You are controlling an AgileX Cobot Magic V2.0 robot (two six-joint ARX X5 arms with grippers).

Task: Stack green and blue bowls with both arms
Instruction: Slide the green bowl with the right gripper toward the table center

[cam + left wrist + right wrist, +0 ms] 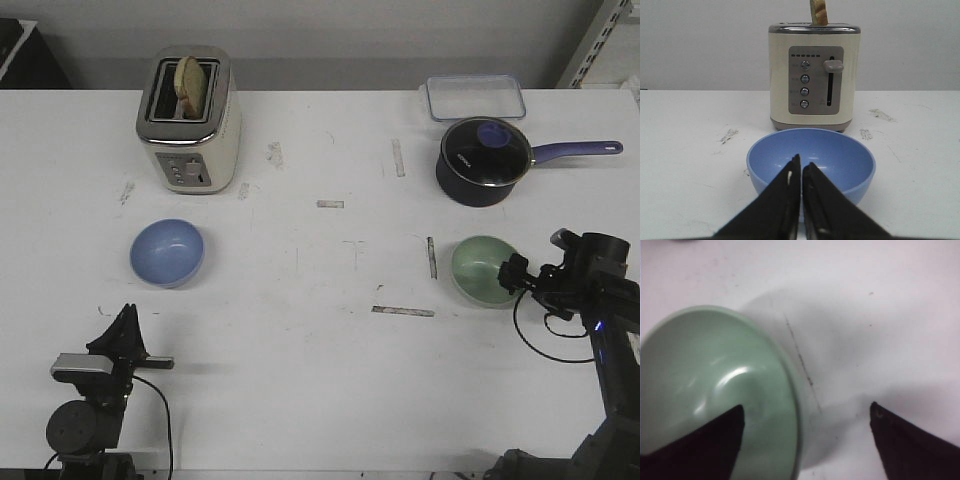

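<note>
The blue bowl [167, 252] sits on the white table at the left, in front of the toaster. It fills the middle of the left wrist view [811, 165]. My left gripper [125, 325] is shut and empty, a little short of that bowl [801, 167]. The green bowl [484, 270] sits at the right. My right gripper [517, 272] is open over its near-right rim. In the right wrist view one fingertip [725, 427] is above the inside of the green bowl [705, 385] and the other is above the table outside it, so the rim lies between the jaws [806, 412].
A cream toaster [190, 120] with a slice of bread stands behind the blue bowl. A dark blue lidded saucepan [485, 160] with its handle to the right stands behind the green bowl. A clear plastic container [475, 97] is at the back right.
</note>
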